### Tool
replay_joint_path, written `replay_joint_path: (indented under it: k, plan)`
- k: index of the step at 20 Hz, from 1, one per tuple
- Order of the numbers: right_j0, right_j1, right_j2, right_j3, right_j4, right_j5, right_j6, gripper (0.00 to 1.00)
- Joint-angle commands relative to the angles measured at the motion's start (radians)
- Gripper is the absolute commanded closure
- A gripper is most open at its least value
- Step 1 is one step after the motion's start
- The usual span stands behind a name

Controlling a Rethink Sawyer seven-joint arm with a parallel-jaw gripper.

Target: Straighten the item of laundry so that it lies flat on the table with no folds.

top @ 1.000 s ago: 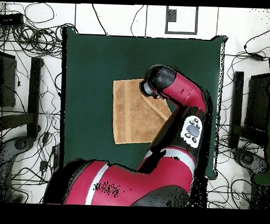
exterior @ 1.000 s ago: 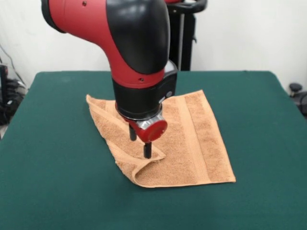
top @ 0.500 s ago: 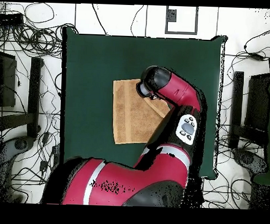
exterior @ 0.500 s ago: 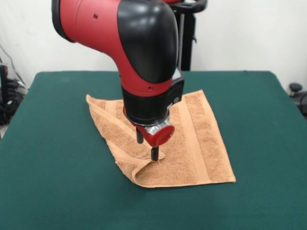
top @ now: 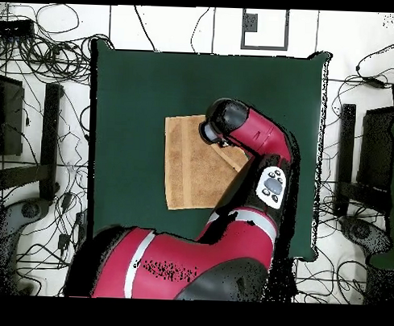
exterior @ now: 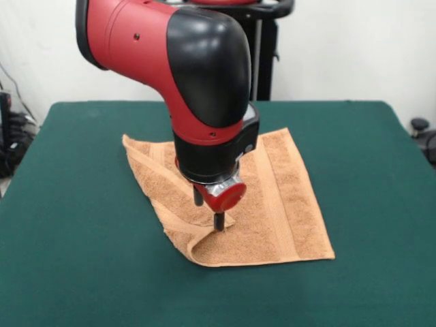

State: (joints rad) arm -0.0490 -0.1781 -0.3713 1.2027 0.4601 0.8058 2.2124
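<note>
reaching down over the folded corner of the towel point(exterior: 272, 204), the pincer point(exterior: 208, 209) stands with its two dark fingers point(exterior: 219, 221) wide apart, one tip touching or just above the pointed end of the flap, the other a little behind it over the terry. no cloth is pinched between them, and the overhead view hides the tips under the arm's head.

the towel lies near the middle of the worktop point(exterior: 82, 272), mostly flat. one side is doubled over: a long triangular flap point(exterior: 180, 197) runs from the far corner down toward the near edge, its point lying on the towel's top face just beside the pincer. at the near corner under that flap the cloth bunches into a small raised ridge. in the overhead view the towel point(top: 188, 165) shows as a rectangle with the folded side lost beneath the arm point(top: 249, 135).

the step in hand looks like the grasp of the flap's point, so the job is likely only partly done: most of the cloth is already spread, and this one fold is what remains. the next move would call for closing firmly on the flap alone, not the layer beneath, then lifting a little and drawing it outward across the fold line, away from the towel's middle, until that side lies open. catching both layers would drag the whole towel instead of opening it.
</note>
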Motion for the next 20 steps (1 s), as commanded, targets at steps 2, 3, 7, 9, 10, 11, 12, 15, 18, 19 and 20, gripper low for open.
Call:
replay_joint_path:
  k: [2, 3, 7, 9, 10, 11, 12, 15, 18, 19, 20]
  plan:
    - [-0.004, 0.018, 0.119, 0.007, 0.014, -0.023, 0.145, 0.00]
    - [-0.004, 0.016, 0.118, 0.008, 0.012, -0.019, 0.144, 0.00]
    - [-0.004, 0.017, 0.112, -0.001, 0.010, -0.002, 0.150, 0.00]
    - [-0.002, 0.025, 0.111, -0.013, 0.010, 0.003, 0.156, 0.00]
    - [-0.003, 0.031, 0.114, -0.022, 0.012, 0.004, 0.158, 0.00]
    - [-0.002, 0.044, 0.113, -0.043, 0.013, 0.009, 0.163, 0.00]
    - [0.003, 0.053, 0.113, -0.057, 0.013, 0.010, 0.169, 0.00]
    - [0.016, 0.071, 0.112, -0.082, 0.018, 0.011, 0.189, 0.00]
    - [0.023, 0.087, 0.108, -0.107, 0.019, 0.019, 0.200, 0.00]
    - [0.024, 0.091, 0.108, -0.113, 0.019, 0.021, 0.200, 0.00]
    - [0.024, 0.095, 0.110, -0.116, 0.019, 0.020, 0.197, 0.00]
